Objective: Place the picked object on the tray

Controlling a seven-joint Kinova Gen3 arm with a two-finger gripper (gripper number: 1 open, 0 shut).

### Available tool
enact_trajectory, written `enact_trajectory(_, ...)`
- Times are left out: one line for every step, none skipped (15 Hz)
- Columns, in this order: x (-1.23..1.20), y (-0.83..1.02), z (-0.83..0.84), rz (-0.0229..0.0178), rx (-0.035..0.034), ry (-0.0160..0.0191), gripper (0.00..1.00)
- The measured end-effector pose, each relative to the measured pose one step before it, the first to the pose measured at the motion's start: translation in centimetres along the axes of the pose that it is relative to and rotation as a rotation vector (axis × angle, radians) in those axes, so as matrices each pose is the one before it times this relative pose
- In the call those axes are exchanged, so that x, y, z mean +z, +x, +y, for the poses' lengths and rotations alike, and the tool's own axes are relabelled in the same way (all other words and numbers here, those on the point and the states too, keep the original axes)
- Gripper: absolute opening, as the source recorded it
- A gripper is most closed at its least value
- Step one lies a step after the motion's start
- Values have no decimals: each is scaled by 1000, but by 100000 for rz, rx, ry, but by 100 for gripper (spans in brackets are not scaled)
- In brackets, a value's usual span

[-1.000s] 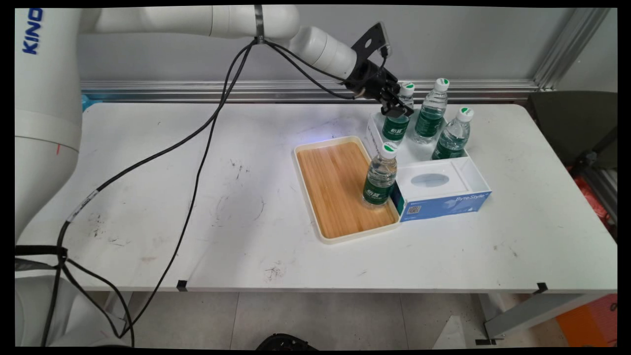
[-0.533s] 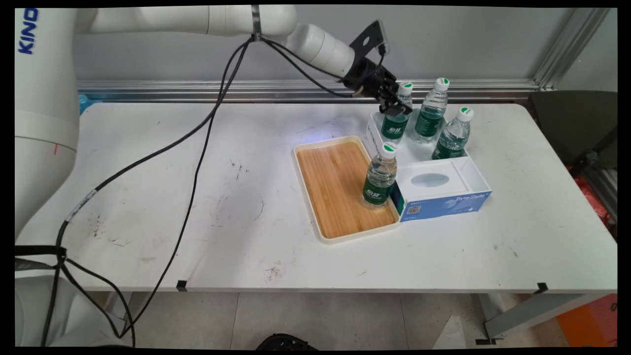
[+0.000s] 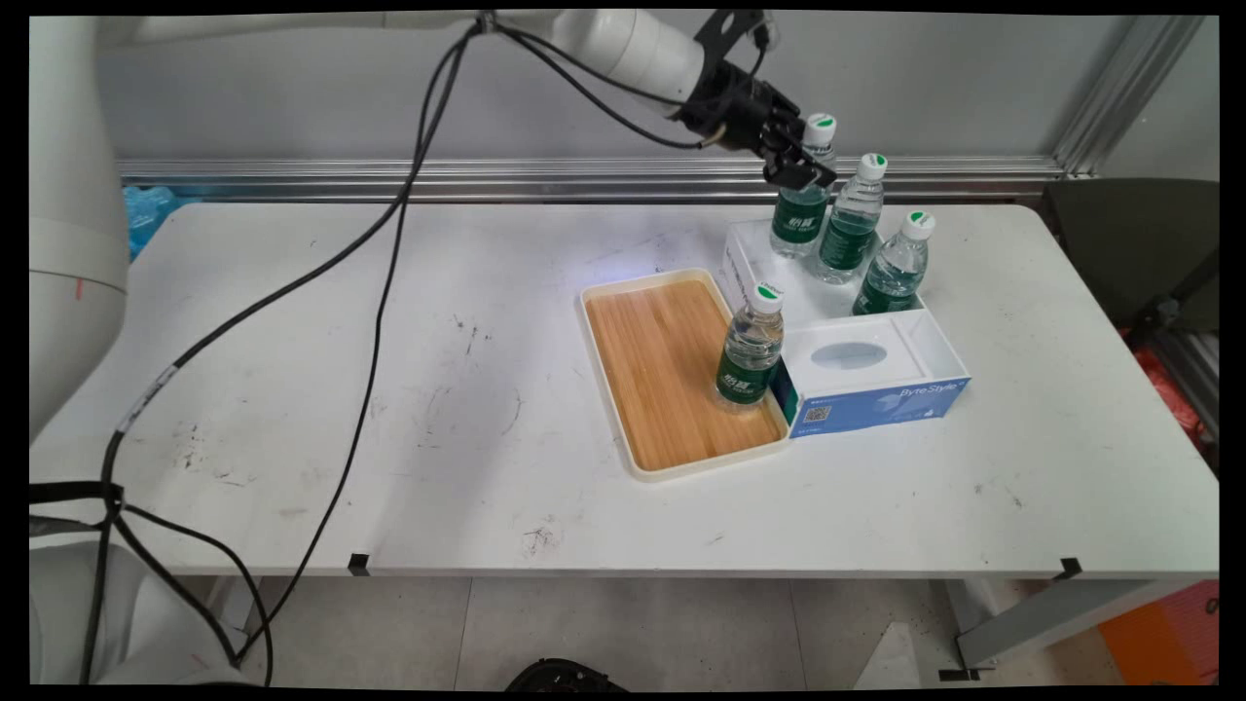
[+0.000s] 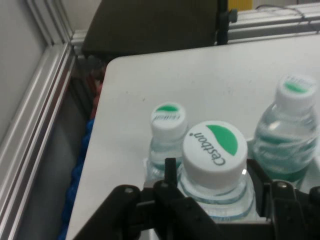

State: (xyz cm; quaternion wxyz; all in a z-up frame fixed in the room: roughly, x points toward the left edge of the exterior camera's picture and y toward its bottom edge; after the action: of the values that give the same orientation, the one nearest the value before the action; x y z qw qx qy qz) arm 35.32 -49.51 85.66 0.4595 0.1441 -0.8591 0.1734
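At the near part of the white worktop (image 3: pixel 545 467) the surface carries dark scuff marks, and black cables (image 3: pixel 380 292) hang across its left half from the arm above. Right of the middle lies a cream-rimmed tray (image 3: pixel 633 443) with a wooden floor, its long side running away from the camera. A water bottle (image 3: pixel 751 346) with a green label and a white cap stands upright on the right side of the tray, just beside a blue and white tissue box (image 3: pixel 871 404) that sits against the tray's right rim. Behind the tissue box, and touching it, is an open white box (image 3: pixel 742 255) in which two more bottles stand upright: a middle bottle (image 3: pixel 853 222) toward the back and a right bottle (image 3: pixel 896 265) nearer the tissue box. Farthest back, above the white box's rear left corner, the gripper (image 3: pixel 800 164) is closed around the neck of a lifted bottle (image 3: pixel 802 204), which hangs upright with its base clear of the box floor, next to the middle bottle. In the hand view the gripper (image 4: pixel 212 187) clasps this lifted bottle (image 4: pixel 215 150) just under its white cap, one finger on each side, with the cap's green mark and lettering facing the camera. Beyond it in that view stand two other capped bottles, one behind on the left (image 4: pixel 167 137) and one to the right (image 4: pixel 285 137), and past them the worktop's corner (image 4: pixel 165 80) and a dark chair (image 4: pixel 150 25).
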Motion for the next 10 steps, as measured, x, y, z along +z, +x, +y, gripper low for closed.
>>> enact_trajectory(-637,462,273,129,-414,-379,0)
enact_trajectory(-428,263,202,-76,-253,-228,0)
enact_trajectory(-721,335,293,-139,-701,-19,0)
enact_trajectory(-898,356,390,-402,-711,70,0)
enact_trajectory(-989,148,390,-719,-778,164,0)
enact_trajectory(-855,-51,347,-852,-530,206,0)
enact_trajectory(-1012,-166,444,-929,-293,199,0)
enact_trajectory(-1072,-265,503,-833,70,185,0)
enact_trajectory(-789,-187,506,-526,64,108,0)
enact_trajectory(-913,-323,503,-559,-6,196,0)
